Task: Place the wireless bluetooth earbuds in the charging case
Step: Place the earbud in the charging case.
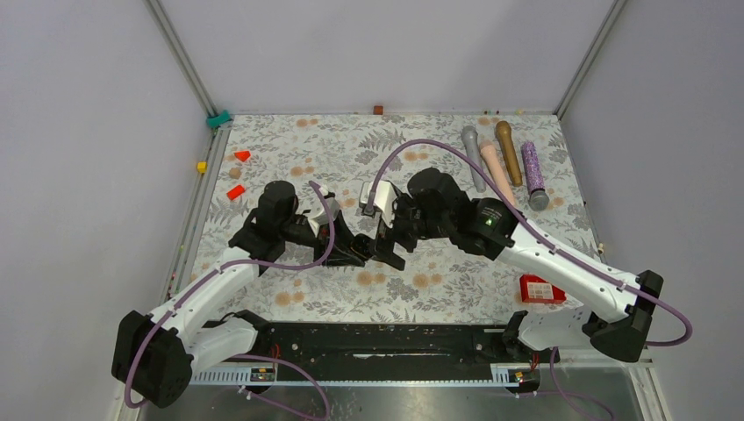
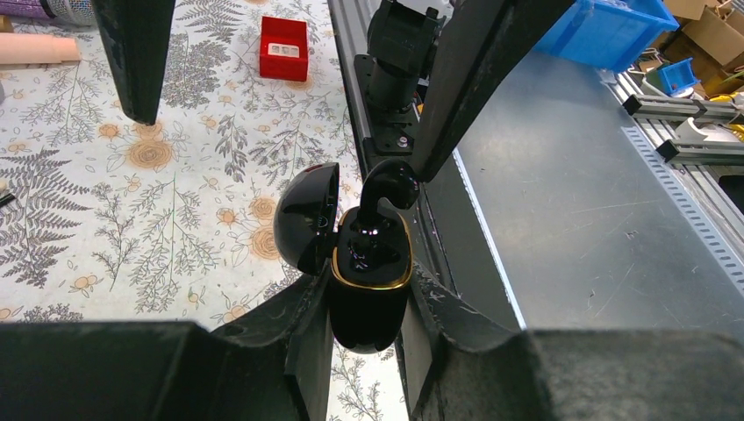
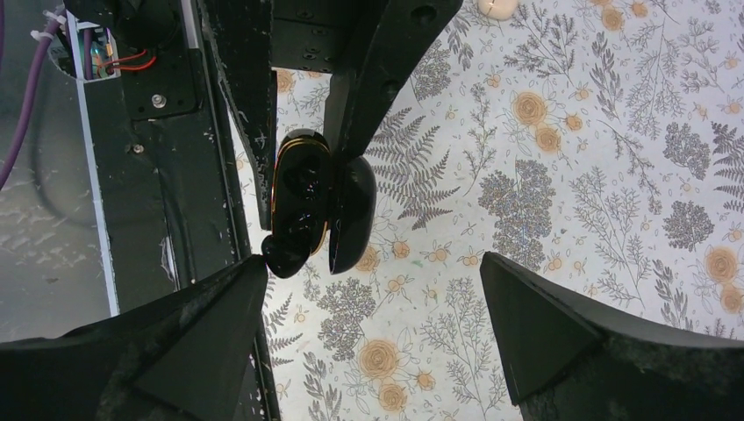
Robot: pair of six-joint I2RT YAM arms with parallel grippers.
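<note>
Left wrist view: left gripper (image 2: 369, 294) tight around charging case (image 2: 368, 320), right gripper (image 2: 281, 147) wide apart

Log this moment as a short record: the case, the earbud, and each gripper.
case: glossy black charging case with gold rim, lid open
earbud: glossy black earbud sticking out of the case's hollow, not fully seated
left gripper: fingers shut on the case
right gripper: fingers wide open, one fingertip touching the earbud

Glossy black, gold-rimmed charging case (image 2: 368, 311) stands open, 1 black earbud (image 2: 390, 182) protruding.
</note>
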